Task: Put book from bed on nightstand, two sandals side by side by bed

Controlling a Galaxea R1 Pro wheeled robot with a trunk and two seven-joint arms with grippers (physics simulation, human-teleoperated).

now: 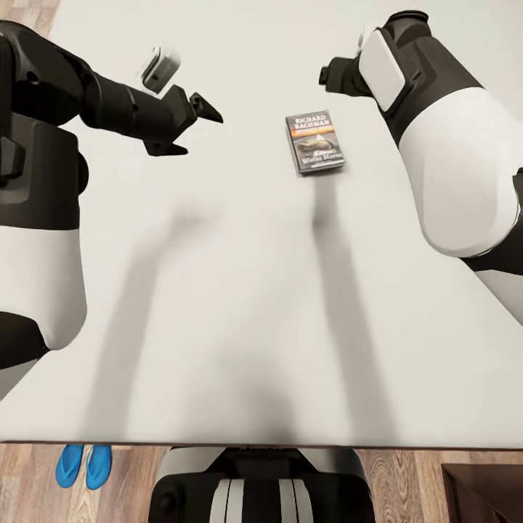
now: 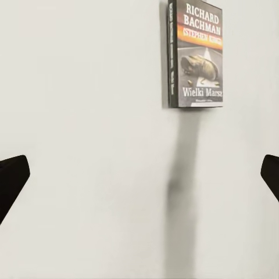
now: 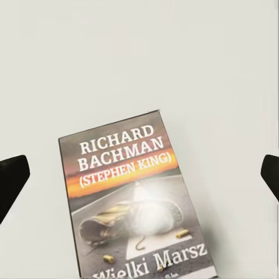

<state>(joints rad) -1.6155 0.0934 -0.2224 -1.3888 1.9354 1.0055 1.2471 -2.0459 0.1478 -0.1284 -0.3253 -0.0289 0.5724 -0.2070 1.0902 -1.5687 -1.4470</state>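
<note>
The flat, glossy, dark rectangular book [image 1: 314,142] lies on the smooth pale bed [image 1: 240,290], at one o'clock from centre. Both jaws, left [image 1: 191,125] and right [image 3: 139,174], gape empty. Blue sandals [image 1: 84,465] sit paired on plank floor [image 1: 407,476].

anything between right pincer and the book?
Nothing: bare mattress between right pincer and the book in the head view; the right wrist view agrees.

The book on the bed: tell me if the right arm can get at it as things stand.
Probably yes. The book lies flat on the bare bed with nothing around it, and the right gripper is open just beyond it, the cover close ahead in the right wrist view.
</note>
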